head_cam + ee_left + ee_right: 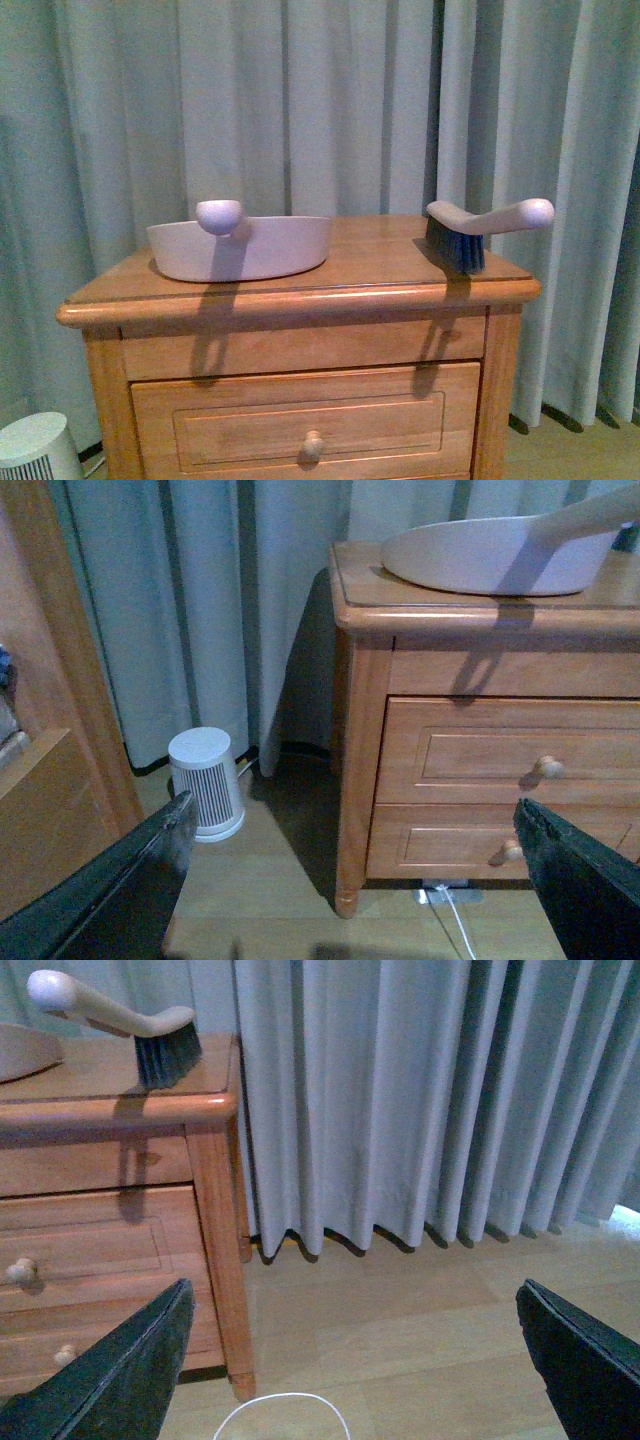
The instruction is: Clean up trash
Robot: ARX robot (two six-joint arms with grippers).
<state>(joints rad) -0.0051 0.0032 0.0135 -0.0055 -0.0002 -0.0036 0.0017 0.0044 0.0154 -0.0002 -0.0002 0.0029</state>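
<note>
The trash wad shows in no view; it is hidden or out of view. A beige dustpan (240, 247) lies on the wooden dresser top (380, 262), its rounded handle towards me. It also shows in the left wrist view (490, 555). A pale-handled brush with dark bristles (470, 232) lies near the dresser's right edge and shows in the right wrist view (140, 1030). My left gripper (350, 865) is open and empty, low beside the dresser's left front. My right gripper (350, 1345) is open and empty above the floor, right of the dresser. Neither arm shows in the front view.
Pale curtains (330, 100) hang behind the dresser. A small white ribbed appliance (205, 780) stands on the floor at the dresser's left. A white cable (280, 1410) loops on the floor. Another wooden cabinet (40, 730) stands further left. The dresser has drawers with knobs (313, 445).
</note>
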